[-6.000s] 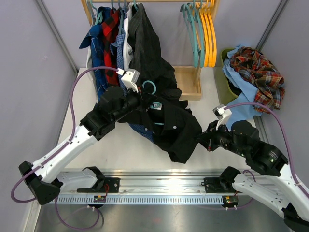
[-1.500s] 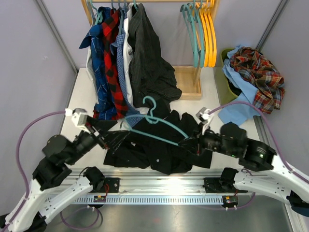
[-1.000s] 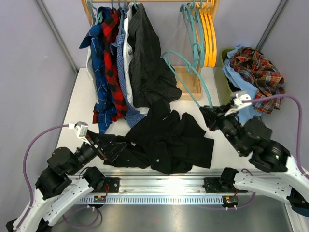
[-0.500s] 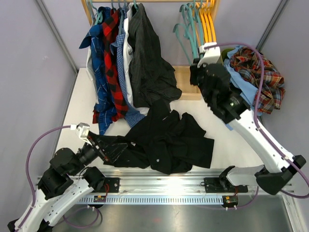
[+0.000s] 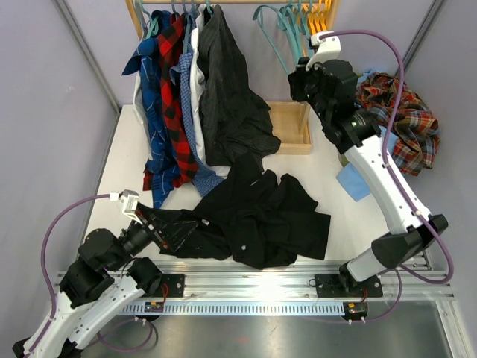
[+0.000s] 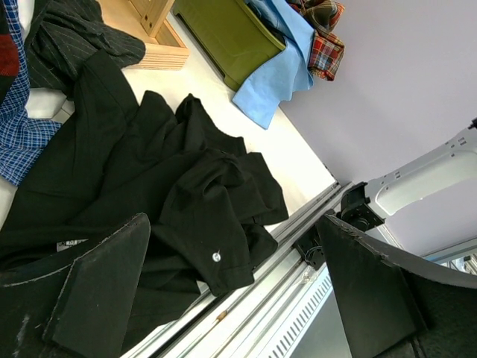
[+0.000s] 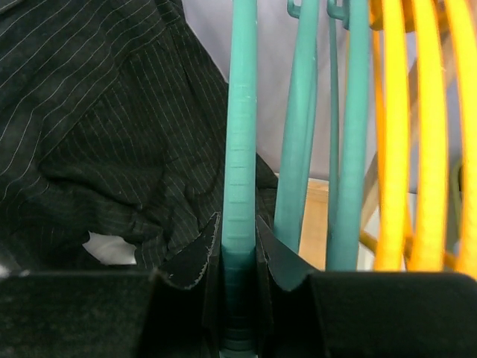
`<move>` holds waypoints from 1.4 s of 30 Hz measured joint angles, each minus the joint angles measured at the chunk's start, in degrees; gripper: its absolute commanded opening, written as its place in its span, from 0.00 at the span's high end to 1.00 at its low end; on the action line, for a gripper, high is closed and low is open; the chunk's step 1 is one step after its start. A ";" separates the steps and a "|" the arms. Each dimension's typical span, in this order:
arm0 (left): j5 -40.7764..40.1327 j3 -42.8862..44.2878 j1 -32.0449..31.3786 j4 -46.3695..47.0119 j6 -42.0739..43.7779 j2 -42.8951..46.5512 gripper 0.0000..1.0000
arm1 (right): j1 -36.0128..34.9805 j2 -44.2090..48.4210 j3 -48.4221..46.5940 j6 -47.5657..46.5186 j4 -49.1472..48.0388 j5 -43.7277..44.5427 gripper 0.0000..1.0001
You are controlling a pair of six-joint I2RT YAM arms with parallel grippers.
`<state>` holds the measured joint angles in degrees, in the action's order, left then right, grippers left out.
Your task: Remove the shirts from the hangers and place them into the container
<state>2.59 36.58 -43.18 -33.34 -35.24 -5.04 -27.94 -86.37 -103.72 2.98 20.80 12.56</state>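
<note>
A black shirt [image 5: 257, 216] lies crumpled on the table, off any hanger. My left gripper [image 5: 170, 228] hovers open at its near left edge; in the left wrist view that gripper [image 6: 232, 224] has the shirt [image 6: 186, 186] below it and nothing between the fingers. My right gripper [image 5: 300, 80] is raised to the rack and is shut on a bare teal hanger [image 5: 272, 33], seen close in the right wrist view [image 7: 240, 149]. Several shirts [image 5: 175, 89] hang at the rack's left end. The olive container [image 6: 223, 30] holds a brown-red plaid shirt [image 5: 402, 112].
Two more teal hangers [image 7: 298, 149] and orange hangers [image 7: 417, 149] hang right beside the held one. A wooden rack base [image 5: 287, 127] stands behind the black shirt. Blue cloth [image 5: 352, 181] spills from the container onto the table. A metal rail [image 5: 253, 280] runs along the near edge.
My right arm has swung from over the table up and back to the rack, carrying the teal hanger in among the hanging ones. The left arm has moved and opened, and the black shirt, earlier held up between the arms, now lies on the table.
</note>
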 measured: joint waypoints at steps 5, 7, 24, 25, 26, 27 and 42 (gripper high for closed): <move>0.00 0.02 0.00 -0.04 -0.11 0.20 0.01 | 1.29 -4.50 -3.34 1.07 1.68 -2.62 1.00; -0.02 0.00 0.00 -0.11 -0.26 0.44 0.01 | 1.36 -4.48 -2.23 1.64 1.46 -3.28 1.00; -0.04 0.00 0.02 -0.44 -0.42 1.29 0.01 | -13.53 18.21 24.02 5.86 -0.15 -3.15 0.01; -0.04 0.02 0.02 -0.48 -0.44 1.29 0.01 | -16.98 20.11 27.39 6.82 -0.48 -2.54 0.01; -0.04 0.00 0.02 -0.48 -0.46 1.29 0.01 | -19.63 21.33 30.27 7.72 -0.83 -1.90 0.01; -0.07 0.00 0.00 -0.52 -0.61 1.31 0.01 | -22.80 22.64 34.12 9.09 -1.84 -0.87 0.01; -0.31 -1.77 0.00 -1.22 -2.08 2.45 0.01 | -45.03 -12.33 50.80 36.24 -10.97 10.91 0.00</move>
<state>2.28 34.81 -43.18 -34.57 -37.32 -2.59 -72.97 -98.70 -52.93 39.22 9.82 23.46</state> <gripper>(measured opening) 0.987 0.993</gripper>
